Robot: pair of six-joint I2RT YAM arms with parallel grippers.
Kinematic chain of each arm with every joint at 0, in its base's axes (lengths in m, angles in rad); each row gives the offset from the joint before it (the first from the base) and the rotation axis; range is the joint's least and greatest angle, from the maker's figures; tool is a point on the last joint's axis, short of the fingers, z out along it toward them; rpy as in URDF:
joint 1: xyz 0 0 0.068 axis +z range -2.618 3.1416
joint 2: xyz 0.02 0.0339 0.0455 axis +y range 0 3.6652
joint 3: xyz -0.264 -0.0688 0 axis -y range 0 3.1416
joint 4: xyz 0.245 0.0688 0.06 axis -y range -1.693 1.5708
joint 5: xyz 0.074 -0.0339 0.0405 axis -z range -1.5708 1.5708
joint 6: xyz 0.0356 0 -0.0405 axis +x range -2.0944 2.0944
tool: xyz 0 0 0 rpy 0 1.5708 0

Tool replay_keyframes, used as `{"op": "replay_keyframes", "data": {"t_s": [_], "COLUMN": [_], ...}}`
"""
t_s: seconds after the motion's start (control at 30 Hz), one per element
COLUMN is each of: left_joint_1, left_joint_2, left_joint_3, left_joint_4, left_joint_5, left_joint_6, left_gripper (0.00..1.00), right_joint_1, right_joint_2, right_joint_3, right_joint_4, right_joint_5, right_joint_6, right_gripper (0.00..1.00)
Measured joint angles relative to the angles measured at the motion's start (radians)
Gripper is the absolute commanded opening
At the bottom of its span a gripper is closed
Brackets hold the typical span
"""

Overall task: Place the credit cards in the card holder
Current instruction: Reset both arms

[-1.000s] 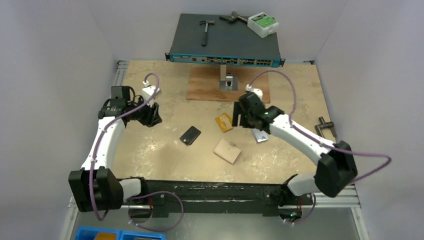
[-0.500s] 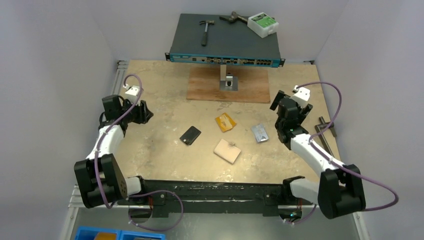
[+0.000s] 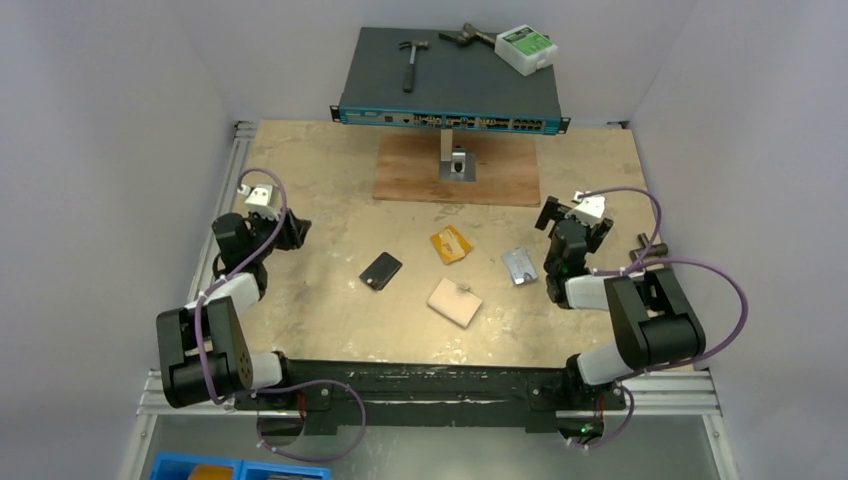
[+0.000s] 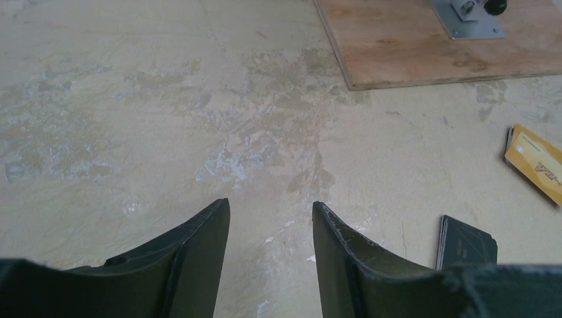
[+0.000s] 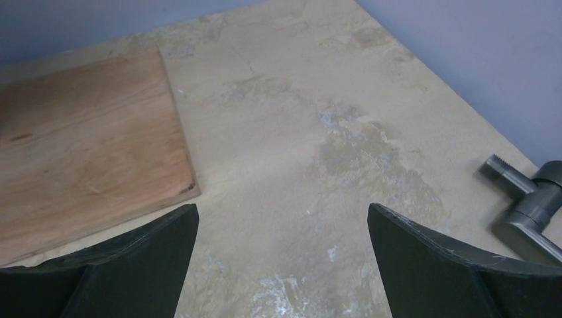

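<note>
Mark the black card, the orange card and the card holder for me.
black card (image 3: 381, 270), top external view, centre of its face.
orange card (image 3: 449, 244), top external view, centre of its face.
card holder (image 3: 454, 303), top external view, middle of its tan cover.

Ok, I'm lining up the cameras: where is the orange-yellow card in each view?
Top external: the orange-yellow card lies mid-table, just in front of the wooden board.
Left wrist: the card is at the right edge, cut off.
Right wrist: not in view.
Shared landmark: the wooden board.
</note>
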Motion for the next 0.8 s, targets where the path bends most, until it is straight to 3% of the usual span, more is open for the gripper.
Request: {"op": "replay_keyframes", "data": {"t_s": [0.1,0.27,0.3,0.37,0.4,0.8], "left_joint_1": [-0.022,-0.172,-0.183,-0.192,-0.192,-0.191], "left_joint_2": [0.013,0.024,0.03,0.038,0.044,0.046], "left_joint_3": [-0.049,-0.108,-0.131,-0.161,-0.171,-0.181], "left_joint_4": [0.152,0.288,0.331,0.34,0.364,0.43], "left_joint_5": [-0.031,-0.156,-0.161,-0.186,-0.191,-0.214], "left_joint_6": [-0.024,0.021,0.026,0.047,0.051,0.064], "left_gripper": [0.53,0.63,0.69,0.95,0.99,1.0], "right_joint_1": [-0.004,-0.003,-0.004,-0.017,-0.025,-0.042], "right_joint_2": [-0.006,0.02,0.026,0.039,0.038,0.033], "right_joint_3": [-0.032,-0.16,-0.158,-0.14,-0.128,-0.116], "right_joint_4": [0.098,0.322,0.309,0.311,0.305,0.34], "right_joint_5": [-0.04,-0.104,-0.116,-0.142,-0.152,-0.174], "right_joint_6": [-0.02,-0.073,-0.071,-0.07,-0.067,-0.064], "right_gripper": [0.99,0.99,0.99,0.99,0.99,0.99]}}
